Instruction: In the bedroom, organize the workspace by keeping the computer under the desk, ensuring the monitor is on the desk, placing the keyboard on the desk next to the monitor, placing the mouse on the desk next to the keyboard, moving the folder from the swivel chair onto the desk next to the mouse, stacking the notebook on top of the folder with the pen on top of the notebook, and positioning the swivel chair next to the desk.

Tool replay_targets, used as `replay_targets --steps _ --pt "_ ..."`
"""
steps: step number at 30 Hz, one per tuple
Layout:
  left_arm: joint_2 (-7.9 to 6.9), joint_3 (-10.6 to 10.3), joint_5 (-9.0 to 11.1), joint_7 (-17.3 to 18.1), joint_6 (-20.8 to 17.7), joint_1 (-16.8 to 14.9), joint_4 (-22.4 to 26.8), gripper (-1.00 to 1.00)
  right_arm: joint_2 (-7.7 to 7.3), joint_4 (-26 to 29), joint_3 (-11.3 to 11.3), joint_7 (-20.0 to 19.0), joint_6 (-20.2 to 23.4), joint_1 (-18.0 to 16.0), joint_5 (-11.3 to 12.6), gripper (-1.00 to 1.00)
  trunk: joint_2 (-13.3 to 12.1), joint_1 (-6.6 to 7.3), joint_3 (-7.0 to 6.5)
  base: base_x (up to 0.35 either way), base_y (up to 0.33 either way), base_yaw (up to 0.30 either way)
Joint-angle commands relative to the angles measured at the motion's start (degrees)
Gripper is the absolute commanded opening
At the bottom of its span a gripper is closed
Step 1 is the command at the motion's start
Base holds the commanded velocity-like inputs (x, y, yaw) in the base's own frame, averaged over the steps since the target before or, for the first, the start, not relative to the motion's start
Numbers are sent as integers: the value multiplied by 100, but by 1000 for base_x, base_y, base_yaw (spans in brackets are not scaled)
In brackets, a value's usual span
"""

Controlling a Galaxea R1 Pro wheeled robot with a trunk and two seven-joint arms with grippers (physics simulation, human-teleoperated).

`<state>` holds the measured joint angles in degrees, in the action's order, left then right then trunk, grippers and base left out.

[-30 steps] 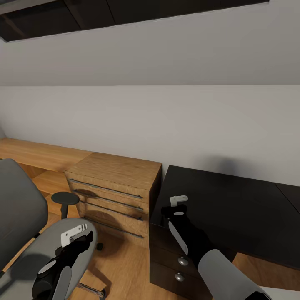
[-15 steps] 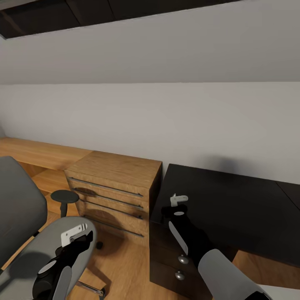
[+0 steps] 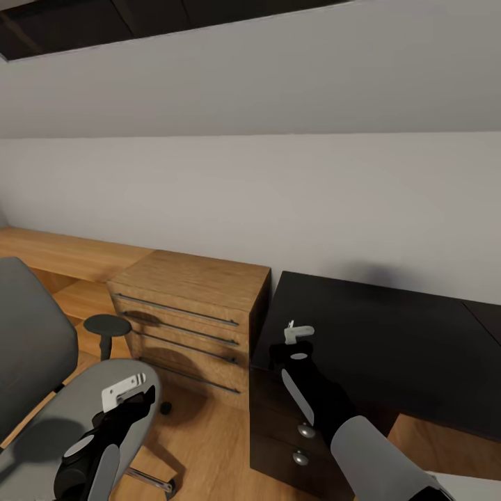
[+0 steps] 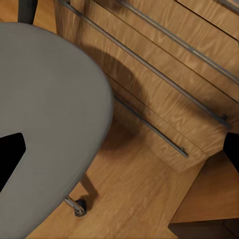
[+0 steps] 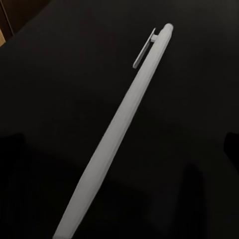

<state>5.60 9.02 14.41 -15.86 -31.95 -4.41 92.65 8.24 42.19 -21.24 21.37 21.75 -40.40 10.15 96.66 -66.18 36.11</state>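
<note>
From the head view, the right gripper (image 3: 298, 332) hangs over the near left corner of the desk (image 3: 390, 341). The desk has a black top and black drawers with round silver knobs (image 3: 303, 431). The drawers are all pushed in, so what is inside them cannot be seen. Something small and pale sits at the tip of this claw, but it is too small to make out here. The left gripper (image 3: 125, 392) hangs over the grey seat of the swivel chair (image 3: 42, 390). Nothing lies on the seat. A round black armrest (image 3: 108, 324) stands beside the chair. Between the chair and the desk stands a light wooden drawer cabinet (image 3: 191, 316). It stands just short of the desk's side. Its drawers with long metal bars are all closed too.

In the left wrist view, the grey chair seat (image 4: 47, 114) is close below, next to the wooden cabinet (image 4: 164, 74) and the wooden floor (image 4: 134, 199). The two dark fingertips (image 4: 10, 152) show far apart at the edges of the picture, with nothing between them. This claw is wide apart and holds nothing.

In the right wrist view, the pen (image 5: 117, 124) is a thin pale stick with a clip. It stretches out over the black desk top (image 5: 59, 74). The lower end runs out of the picture toward the claw. I cannot tell if the claw squeezes it.
</note>
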Motion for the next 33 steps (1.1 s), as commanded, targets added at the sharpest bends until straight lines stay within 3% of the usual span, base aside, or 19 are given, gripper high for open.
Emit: replay_targets --steps 1,5,33 --pt "3 3 61 -40 -22 -5 8 100 -6 0 -26 52 49 -3 62 100 44 -23 25 0 0 0" --pt "3 7 62 -40 -21 -5 8 100 -6 0 -26 52 54 -3 60 100 205 -111 97 0 0 0" --pt "10 12 62 -40 -22 -5 8 100 -6 0 -23 61 75 -3 57 100 205 -111 97 0 0 0"
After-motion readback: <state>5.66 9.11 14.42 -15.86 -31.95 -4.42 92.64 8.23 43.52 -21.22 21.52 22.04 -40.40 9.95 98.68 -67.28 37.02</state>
